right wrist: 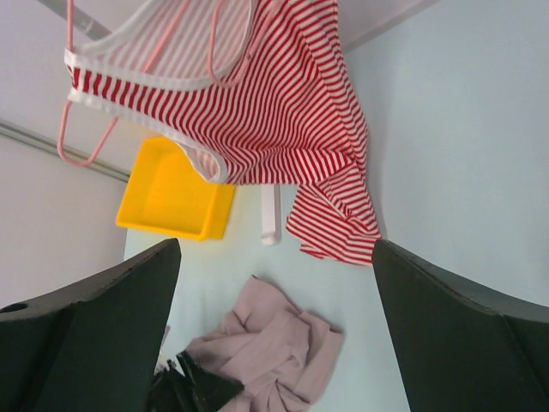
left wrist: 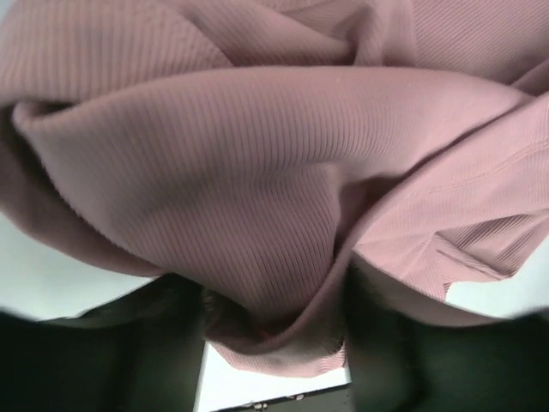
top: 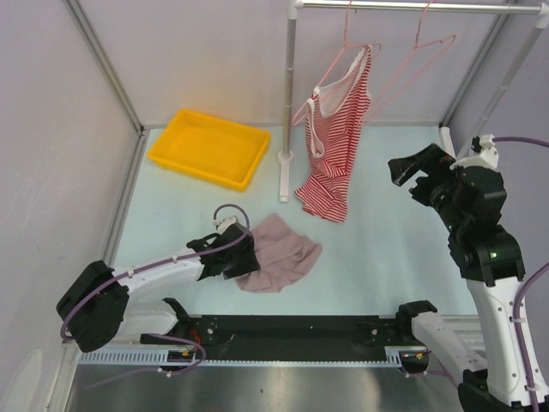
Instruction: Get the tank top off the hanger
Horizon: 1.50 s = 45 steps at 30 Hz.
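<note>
The striped tank top (top: 330, 146) is hanging on the pink hanger (top: 346, 34) under the rail (top: 412, 6), and its bottom end is touching the table (top: 386, 249). Your right claw (right wrist: 274, 257) is staying up in the air, spread wide and holding nothing. Your left claw (top: 238, 256) is sitting low with a fold of the pink cloth (top: 279, 249) between its fingers (left wrist: 386, 352). It is not squeezing yet. The yellow tray (top: 206, 146) is showing only its own yellow floor.
</note>
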{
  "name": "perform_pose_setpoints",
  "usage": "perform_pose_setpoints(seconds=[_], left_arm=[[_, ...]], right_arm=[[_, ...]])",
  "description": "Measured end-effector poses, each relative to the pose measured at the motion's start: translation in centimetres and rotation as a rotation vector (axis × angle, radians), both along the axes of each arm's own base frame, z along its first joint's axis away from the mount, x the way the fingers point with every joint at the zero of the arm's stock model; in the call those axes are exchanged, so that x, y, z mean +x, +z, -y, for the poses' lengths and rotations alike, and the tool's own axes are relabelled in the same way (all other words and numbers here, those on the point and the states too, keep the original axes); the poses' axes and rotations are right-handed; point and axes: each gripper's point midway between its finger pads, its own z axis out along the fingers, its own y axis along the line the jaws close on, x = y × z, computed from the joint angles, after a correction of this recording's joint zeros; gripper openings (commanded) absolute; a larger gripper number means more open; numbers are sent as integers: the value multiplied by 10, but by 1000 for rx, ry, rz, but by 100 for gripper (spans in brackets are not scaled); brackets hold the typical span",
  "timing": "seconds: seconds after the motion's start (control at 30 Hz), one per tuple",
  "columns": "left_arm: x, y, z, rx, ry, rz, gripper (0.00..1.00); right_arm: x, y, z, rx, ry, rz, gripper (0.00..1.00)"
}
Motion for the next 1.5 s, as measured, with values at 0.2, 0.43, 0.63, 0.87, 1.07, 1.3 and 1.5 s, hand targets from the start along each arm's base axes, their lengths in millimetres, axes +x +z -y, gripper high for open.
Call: perform_pose_setpoints(seconds=[0.2,0.43,0.63,0.87,1.07,1.3,1.5], left_arm=[[7,3,6,-18,-38,36,2],[24,51,3,-53,-62,139,0],[103,187,-15,-103,23,418,0],[197,339,-49,-122,108,699,0],[294,373,-60,-172,82,741,0],[377,284,-73,-163,108,557,0],[402,180,-86,-106,152,367,0]], right_arm=[[-23,-26,-1,-15,-3,-67,100],[-29,-62,12,-58,-69,-196,100],[-28,-130,29,-113,-188,-406,100],[-26,-153,39,-153,-246,-483,100],[-13,-162,30,-190,-122,-520,100],[-6,-159,6,-241,102,-472,100],[-8,-145,-16,-226,252,-426,100]])
